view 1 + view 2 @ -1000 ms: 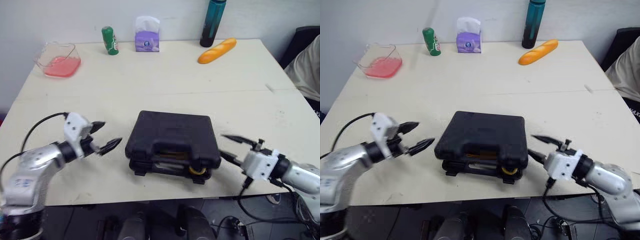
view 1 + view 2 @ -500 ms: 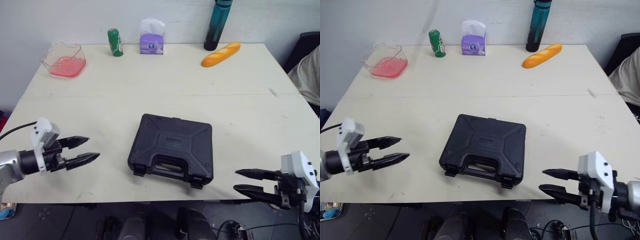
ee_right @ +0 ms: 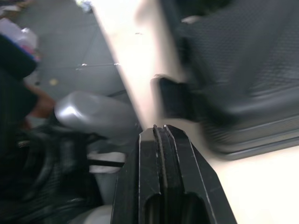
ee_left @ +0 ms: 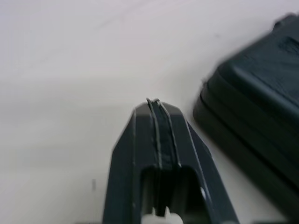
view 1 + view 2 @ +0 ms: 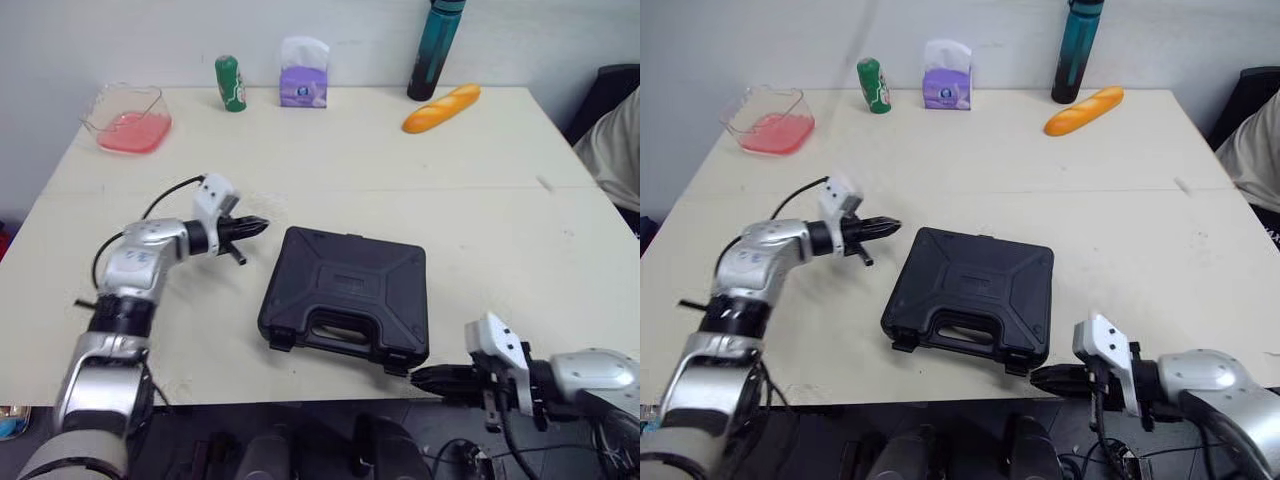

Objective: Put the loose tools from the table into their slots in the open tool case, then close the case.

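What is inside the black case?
The black tool case lies shut on the table, so only its outside shows. Whatever is inside is covered and cannot be seen.

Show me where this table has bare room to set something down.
Free: the wide band between the back row and the tool case, and the table right of the case. Crowded: the back edge with pink container, green can, tissue box, bottle, bread; the left gripper at the case's rear corner.

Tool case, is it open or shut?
Shut. The tool case lies flat with its lid down against the bottom half, nothing inside showing.
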Action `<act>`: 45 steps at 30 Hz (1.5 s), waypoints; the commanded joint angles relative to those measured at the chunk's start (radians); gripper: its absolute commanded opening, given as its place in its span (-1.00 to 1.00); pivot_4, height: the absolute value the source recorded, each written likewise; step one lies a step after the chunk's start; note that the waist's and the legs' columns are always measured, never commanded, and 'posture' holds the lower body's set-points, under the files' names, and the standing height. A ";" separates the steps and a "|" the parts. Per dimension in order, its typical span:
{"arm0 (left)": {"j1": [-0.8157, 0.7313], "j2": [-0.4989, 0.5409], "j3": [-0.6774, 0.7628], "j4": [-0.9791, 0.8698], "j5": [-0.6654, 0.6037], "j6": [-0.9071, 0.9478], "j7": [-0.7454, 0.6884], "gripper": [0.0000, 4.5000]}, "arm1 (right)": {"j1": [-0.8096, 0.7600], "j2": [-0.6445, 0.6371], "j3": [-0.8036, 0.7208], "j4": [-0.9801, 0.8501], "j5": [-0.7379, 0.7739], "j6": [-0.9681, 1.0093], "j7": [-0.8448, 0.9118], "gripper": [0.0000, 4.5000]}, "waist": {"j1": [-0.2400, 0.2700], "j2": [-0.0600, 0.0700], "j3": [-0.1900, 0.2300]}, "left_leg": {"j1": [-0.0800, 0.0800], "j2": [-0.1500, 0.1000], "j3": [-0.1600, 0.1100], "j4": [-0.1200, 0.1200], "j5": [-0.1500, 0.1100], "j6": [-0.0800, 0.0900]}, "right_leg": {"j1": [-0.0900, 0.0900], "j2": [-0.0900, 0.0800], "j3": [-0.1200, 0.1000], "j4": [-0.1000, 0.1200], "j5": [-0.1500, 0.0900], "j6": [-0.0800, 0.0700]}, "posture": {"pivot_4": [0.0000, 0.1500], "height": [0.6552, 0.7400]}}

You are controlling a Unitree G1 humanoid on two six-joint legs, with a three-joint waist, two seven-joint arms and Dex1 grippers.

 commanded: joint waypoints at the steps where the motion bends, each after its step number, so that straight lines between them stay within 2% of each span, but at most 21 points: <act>1: -0.083 -0.030 -0.014 0.148 0.047 -0.099 -0.031 -0.97 | -0.062 0.035 0.033 0.045 -0.030 -0.002 -0.002 -1.00 | -0.005 0.000 0.000 | -0.001 0.000 0.001 0.000 0.000 0.001 | 0.000 0.000 0.000 -0.001 0.000 0.001 | 1.00 0.99; 6: -0.186 -0.092 -0.053 0.374 0.121 -0.240 -0.092 -0.97 | -0.180 0.056 0.052 0.126 -0.035 0.034 0.020 -1.00 | -0.004 -0.001 0.001 | 0.000 0.000 0.002 0.001 0.001 0.002 | 0.000 0.000 0.000 -0.001 0.001 0.002 | 1.00 0.99; 10: -0.145 -0.079 -0.058 0.371 0.129 -0.284 -0.205 -0.97 | -0.247 0.051 0.040 0.184 -0.065 0.024 0.035 -1.00 | -0.005 -0.001 0.001 | -0.001 0.000 0.002 0.000 0.001 0.002 | -0.001 -0.001 0.000 -0.001 0.001 0.002 | 1.00 0.99; 13: -0.030 0.003 -0.063 0.165 0.085 -0.210 -0.357 -0.97 | -0.329 0.040 0.024 0.273 -0.114 -0.003 0.042 -1.00 | -0.014 -0.001 0.001 | -0.001 -0.001 0.003 0.000 0.001 0.002 | -0.002 -0.002 0.001 -0.001 0.001 0.002 | 1.00 0.99; 16: 0.078 0.069 -0.049 -0.054 0.034 -0.103 -0.430 -0.97 | -0.370 0.020 0.007 0.325 -0.129 0.006 0.065 -1.00 | -0.022 0.000 0.001 | -0.001 0.000 0.002 0.000 0.000 0.002 | -0.002 -0.002 0.001 0.000 0.001 0.002 | 1.00 0.99; 21: 0.220 0.182 0.009 -0.336 -0.040 0.069 -0.452 -0.97 | -0.338 -0.056 -0.082 0.320 -0.099 0.046 0.123 -1.00 | -0.011 0.000 0.001 | -0.005 0.000 -0.004 0.002 0.000 0.002 | -0.002 -0.004 0.002 -0.001 0.001 0.002 | 1.00 0.99; 23: 0.221 0.215 0.033 -0.395 -0.070 0.137 -0.443 -0.97 | -0.276 -0.086 -0.136 0.299 -0.095 0.047 0.144 -1.00 | -0.004 0.000 0.001 | -0.006 0.000 -0.005 0.003 0.000 0.002 | -0.002 -0.004 0.003 -0.001 0.001 0.002 | 1.00 0.99; 25: 0.183 0.205 0.046 -0.427 -0.104 0.190 -0.421 -0.97 | -0.234 -0.082 -0.173 0.285 -0.091 0.055 0.127 -1.00 | 0.003 0.000 0.001 | -0.005 0.000 -0.007 0.003 0.001 0.002 | 0.000 -0.004 0.002 -0.002 0.001 0.002 | 1.00 0.99; 28: 0.087 0.141 0.044 -0.465 -0.158 0.267 -0.390 -0.97 | -0.191 -0.053 -0.212 0.267 -0.094 0.073 0.074 -1.00 | 0.013 0.000 0.001 | -0.005 -0.002 -0.008 0.004 0.001 0.003 | 0.002 -0.005 0.002 -0.001 0.002 0.003 | 1.00 0.99; 32: -0.066 -0.044 -0.073 -0.429 -0.112 0.216 -0.336 -0.97 | -0.166 0.022 -0.232 0.240 -0.114 0.091 -0.050 -1.00 | 0.023 0.000 0.001 | -0.005 -0.003 -0.008 0.004 0.001 0.003 | 0.002 -0.005 0.002 -0.002 0.002 0.004 | 1.00 0.99; 41: -0.248 -0.361 -0.279 -0.016 0.095 -0.093 -0.262 -0.97 | -0.171 0.103 -0.209 0.164 -0.127 0.127 -0.182 -1.00 | 0.011 0.001 0.001 | -0.004 -0.003 -0.003 0.003 0.002 0.003 | 0.001 -0.002 -0.001 -0.002 0.002 0.004 | 1.00 0.99; 45: -0.268 -0.412 -0.351 0.098 0.178 -0.187 -0.297 -0.97 | -0.167 0.109 -0.211 0.134 -0.115 0.144 -0.205 -1.00 | 0.010 0.001 0.001 | -0.005 -0.003 -0.004 0.002 0.002 0.004 | 0.000 -0.002 -0.001 -0.004 0.003 0.004 | 1.00 0.99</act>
